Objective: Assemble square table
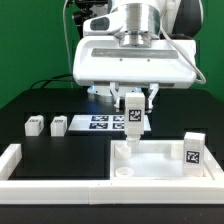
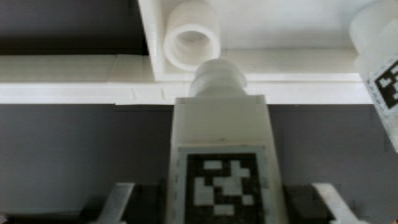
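Note:
The white square tabletop (image 1: 160, 165) lies at the exterior view's lower right. My gripper (image 1: 131, 110) is shut on a white tagged leg (image 1: 131, 120) and holds it upright over the tabletop's near left corner. In the wrist view the held leg (image 2: 222, 130) runs out from between my fingers (image 2: 121, 200), and its narrow tip points at a round corner hole (image 2: 191, 42) in the tabletop (image 2: 294, 25). The tip sits close to the hole; contact cannot be told. A second leg (image 1: 192, 150) stands on the tabletop's right side and shows at the wrist view's edge (image 2: 379, 80).
Two more tagged legs (image 1: 35, 124) (image 1: 58, 125) lie on the black table at the exterior view's left. The marker board (image 1: 105, 122) lies behind my gripper. A long white border rail (image 1: 40, 185) runs along the front and left of the work area.

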Robot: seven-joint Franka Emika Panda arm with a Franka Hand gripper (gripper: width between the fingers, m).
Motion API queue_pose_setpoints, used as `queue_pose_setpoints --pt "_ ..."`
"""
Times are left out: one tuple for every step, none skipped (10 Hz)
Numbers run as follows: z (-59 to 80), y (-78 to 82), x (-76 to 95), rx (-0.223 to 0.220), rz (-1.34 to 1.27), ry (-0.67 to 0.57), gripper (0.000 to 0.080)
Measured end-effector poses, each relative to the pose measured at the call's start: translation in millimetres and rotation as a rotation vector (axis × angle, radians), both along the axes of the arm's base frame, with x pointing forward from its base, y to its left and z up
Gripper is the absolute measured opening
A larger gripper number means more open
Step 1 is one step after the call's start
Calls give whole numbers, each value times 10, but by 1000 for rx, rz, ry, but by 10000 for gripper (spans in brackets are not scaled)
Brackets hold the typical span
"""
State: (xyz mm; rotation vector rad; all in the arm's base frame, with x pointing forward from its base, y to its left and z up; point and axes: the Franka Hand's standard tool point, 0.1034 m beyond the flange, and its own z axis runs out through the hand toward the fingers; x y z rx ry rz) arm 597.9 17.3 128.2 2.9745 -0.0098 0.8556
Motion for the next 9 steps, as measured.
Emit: queue_pose_setpoints --pt "-61 -85 -18 -18 7 -1 290" --pt "-144 -248 24 -29 8 28 290" --pt "-189 -276 100 -27 4 29 290" --pt "-241 -251 119 -26 6 34 290" --pt "-282 -230 150 -26 9 37 290" --pt "-307 -197 164 -26 14 38 290" --pt "-341 -171 179 -28 18 40 290" --pt "-364 -164 200 -29 20 40 290" --pt "-404 -160 195 -30 21 44 290"
